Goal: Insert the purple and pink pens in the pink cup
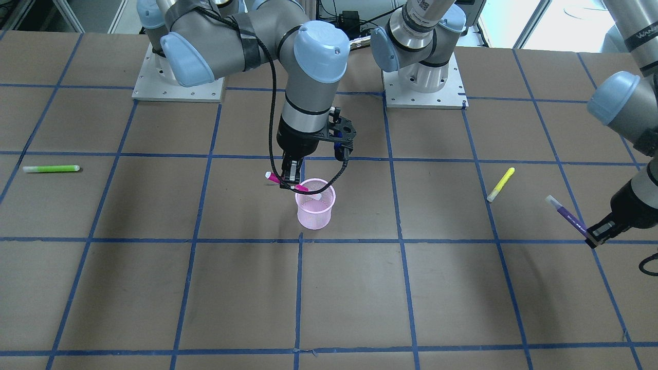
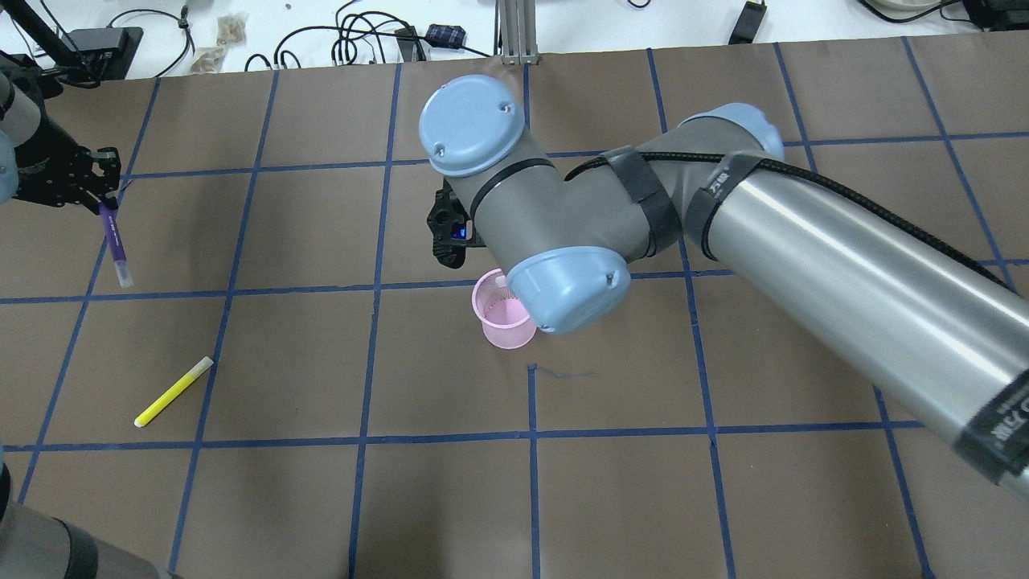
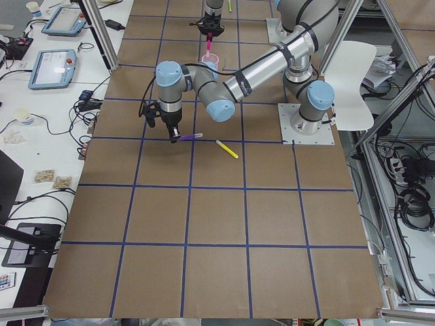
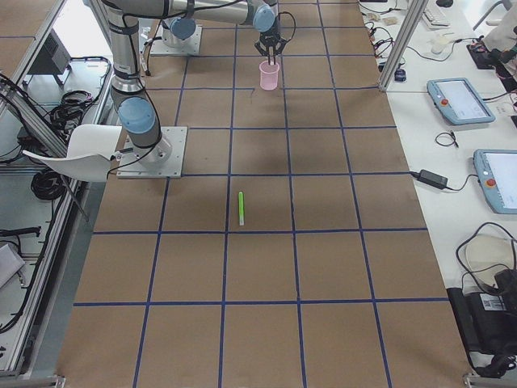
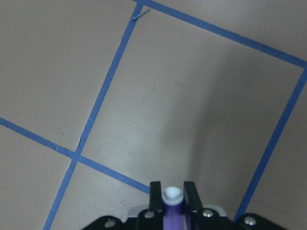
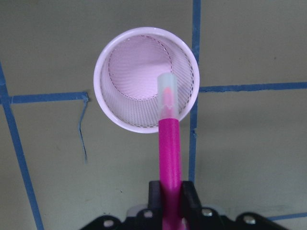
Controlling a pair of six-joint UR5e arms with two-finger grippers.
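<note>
The pink mesh cup (image 1: 315, 205) stands upright near the table's middle. My right gripper (image 1: 290, 178) is shut on the pink pen (image 1: 302, 188) and holds it tilted just above the cup. In the right wrist view the pen's (image 6: 168, 139) clear capped tip lies over the cup's (image 6: 124, 72) open mouth, near its rim. My left gripper (image 1: 599, 236) is shut on the purple pen (image 1: 568, 217) far to the side, above the table. The overhead view shows that pen (image 2: 114, 240) held roughly level in the left gripper (image 2: 100, 193), cap end out to the side. The left wrist view shows it (image 5: 171, 207) between the fingers.
A yellow pen (image 1: 500, 184) lies on the table between the cup and my left gripper. A green pen (image 1: 51, 168) lies far off on my right side. Blue tape lines grid the brown table. The right arm's wrist (image 2: 563, 289) covers part of the cup from overhead.
</note>
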